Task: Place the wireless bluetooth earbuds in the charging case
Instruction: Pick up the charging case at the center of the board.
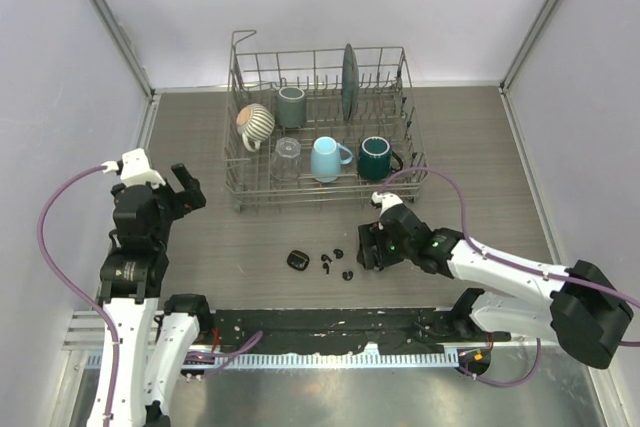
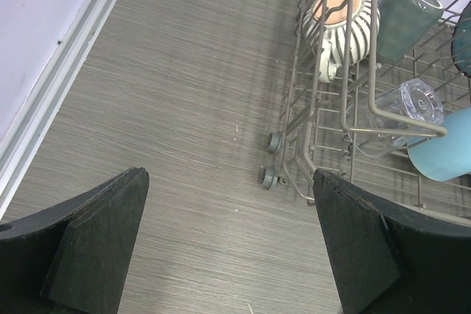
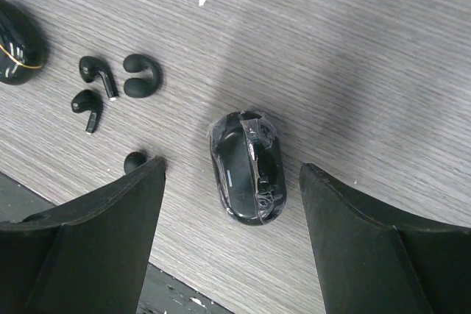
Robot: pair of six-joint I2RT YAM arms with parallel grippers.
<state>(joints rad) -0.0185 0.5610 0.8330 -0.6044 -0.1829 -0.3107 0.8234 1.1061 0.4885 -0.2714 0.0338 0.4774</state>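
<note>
A black oval charging case [image 3: 246, 167] wrapped in clear tape lies on the grey table. My right gripper [image 3: 232, 173] is open above it, one finger on each side, touching nothing. Left of it lie the wireless bluetooth earbuds: two stemmed buds [image 3: 98, 77] [image 3: 87, 104], a clip-shaped one [image 3: 141, 76], and another like it [image 3: 135, 161] half hidden by my left finger. From above, the buds [image 1: 336, 260] sit just left of the right gripper [image 1: 368, 247]. My left gripper [image 2: 229, 178] [image 1: 190, 190] hangs open and empty far to the left.
A second black case [image 3: 15, 42] [image 1: 297, 259] lies left of the earbuds. A wire dish rack [image 1: 240, 162] with mugs, a glass and a plate stands behind. The table's dark front edge [image 3: 169, 295] runs close under the right gripper.
</note>
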